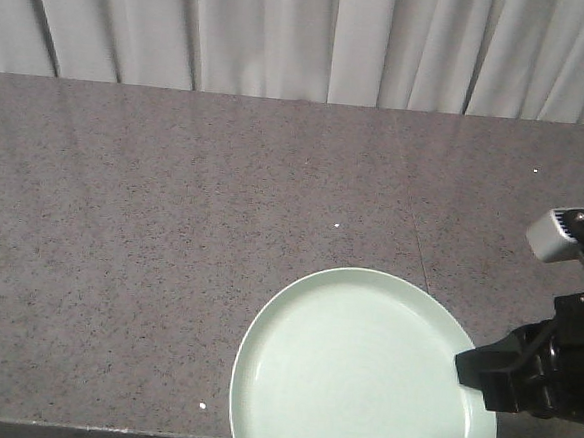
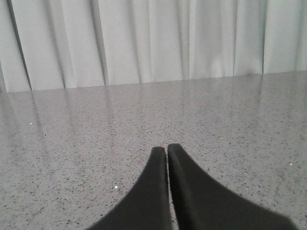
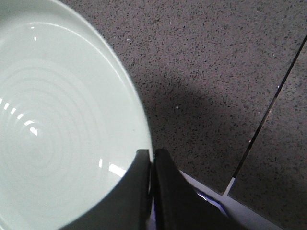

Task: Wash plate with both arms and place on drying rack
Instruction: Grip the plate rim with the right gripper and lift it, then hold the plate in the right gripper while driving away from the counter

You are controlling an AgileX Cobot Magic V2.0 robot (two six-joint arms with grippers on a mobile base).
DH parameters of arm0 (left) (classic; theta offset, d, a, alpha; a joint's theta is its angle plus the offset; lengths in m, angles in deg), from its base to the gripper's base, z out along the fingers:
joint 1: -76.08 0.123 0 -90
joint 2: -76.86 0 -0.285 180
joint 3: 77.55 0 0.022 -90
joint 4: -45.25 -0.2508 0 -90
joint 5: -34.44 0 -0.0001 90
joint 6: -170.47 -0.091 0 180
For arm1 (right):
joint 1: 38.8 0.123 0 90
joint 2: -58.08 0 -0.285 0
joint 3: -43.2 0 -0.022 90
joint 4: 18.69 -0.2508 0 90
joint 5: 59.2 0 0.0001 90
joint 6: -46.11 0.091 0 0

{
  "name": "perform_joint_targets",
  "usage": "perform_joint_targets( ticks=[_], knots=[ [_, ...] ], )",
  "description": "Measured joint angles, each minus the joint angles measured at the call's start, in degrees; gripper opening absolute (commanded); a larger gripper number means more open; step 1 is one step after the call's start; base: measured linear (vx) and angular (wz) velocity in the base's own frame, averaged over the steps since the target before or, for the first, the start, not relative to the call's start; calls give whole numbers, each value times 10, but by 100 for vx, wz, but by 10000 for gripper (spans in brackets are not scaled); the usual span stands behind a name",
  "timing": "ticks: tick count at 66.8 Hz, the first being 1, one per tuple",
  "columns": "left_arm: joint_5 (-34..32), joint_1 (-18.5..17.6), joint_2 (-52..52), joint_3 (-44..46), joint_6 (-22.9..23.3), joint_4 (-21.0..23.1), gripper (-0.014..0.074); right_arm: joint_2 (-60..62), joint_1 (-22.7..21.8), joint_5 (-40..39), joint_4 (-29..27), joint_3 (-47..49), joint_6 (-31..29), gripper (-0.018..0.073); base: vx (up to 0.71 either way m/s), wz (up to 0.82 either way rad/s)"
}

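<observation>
Plate [image 1: 356,374], pale mint green with faint concentric rings, is above the front edge of a speckled grey worktop [image 1: 151,229], right of centre. Right hand [image 1: 477,370] reaches in from the right side, its two black fingers pinched narrowly on the plate's rim. Left hand [image 2: 166,151] hovers above the worktop, its fingers pressed tip to tip. White pleated curtain [image 1: 285,38] hangs behind the back edge.

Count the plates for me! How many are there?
1. The pale green plate is held above the speckled countertop, its right rim pinched by the right gripper. Others could be off-camera.
</observation>
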Motion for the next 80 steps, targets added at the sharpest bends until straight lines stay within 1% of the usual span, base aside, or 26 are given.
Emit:
perform_joint_targets(
  ticks=[80],
  knots=[
    [0, 0, 0, 0, 0, 0, -6, 10, 0, 3, 0, 0, -1, -4, -1, 2]
  ],
)
